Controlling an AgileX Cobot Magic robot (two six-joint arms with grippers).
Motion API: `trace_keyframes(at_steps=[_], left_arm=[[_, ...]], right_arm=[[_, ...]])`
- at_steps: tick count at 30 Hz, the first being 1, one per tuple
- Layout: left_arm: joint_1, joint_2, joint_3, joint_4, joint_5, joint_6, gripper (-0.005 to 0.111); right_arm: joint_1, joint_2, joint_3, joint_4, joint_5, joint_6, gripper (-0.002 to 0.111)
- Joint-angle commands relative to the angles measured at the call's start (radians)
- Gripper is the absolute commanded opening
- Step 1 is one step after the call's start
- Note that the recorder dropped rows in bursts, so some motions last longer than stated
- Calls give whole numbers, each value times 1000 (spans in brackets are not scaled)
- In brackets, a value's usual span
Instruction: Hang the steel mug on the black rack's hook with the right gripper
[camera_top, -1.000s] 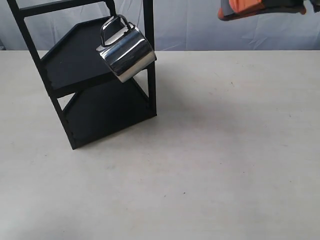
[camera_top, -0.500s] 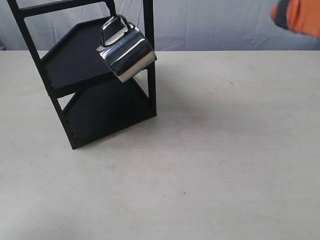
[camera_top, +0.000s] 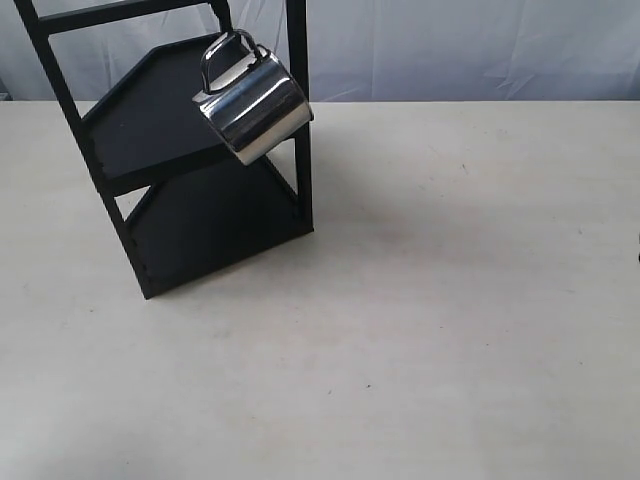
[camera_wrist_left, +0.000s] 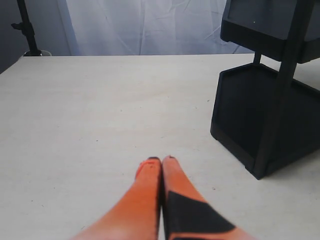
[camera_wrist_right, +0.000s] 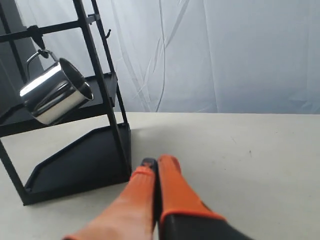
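Observation:
The steel mug (camera_top: 253, 105) hangs tilted by its looped handle from the hook (camera_top: 222, 20) on the black rack (camera_top: 170, 180). The right wrist view shows the same mug (camera_wrist_right: 54, 91) hanging from the hook (camera_wrist_right: 36, 34) on the rack (camera_wrist_right: 80, 160), its open mouth turned toward the camera. My right gripper (camera_wrist_right: 158, 162) is shut and empty, well above the table and well apart from the mug. My left gripper (camera_wrist_left: 161, 160) is shut too, over bare table beside the rack's base (camera_wrist_left: 260, 115). Neither gripper appears in the exterior view.
The pale table (camera_top: 450, 300) spreads to the right of and in front of the rack. A white cloth backdrop (camera_wrist_right: 225, 50) hangs behind it. A dark stand (camera_wrist_left: 27, 27) is at the table's far corner in the left wrist view.
The right gripper, at the upper right of the exterior view a second ago, moved right and has left that view. The mug hangs still on the hook.

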Motion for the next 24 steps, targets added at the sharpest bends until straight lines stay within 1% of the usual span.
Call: trace_keyframes(at_steps=[1, 4, 6, 24], left_arm=[[-5, 4, -2, 0, -14, -5, 0], [-5, 4, -2, 0, -14, -5, 0], [-5, 4, -2, 0, -14, -5, 0], [-5, 4, -2, 0, -14, -5, 0]], right_arm=[[-68, -119, 52, -13, -18, -31, 0], [-126, -150, 78, -13, -16, -31, 0], [-148, -150, 85, -10, -18, -31, 0], [-150, -150, 85, -10, -18, -27, 0]])
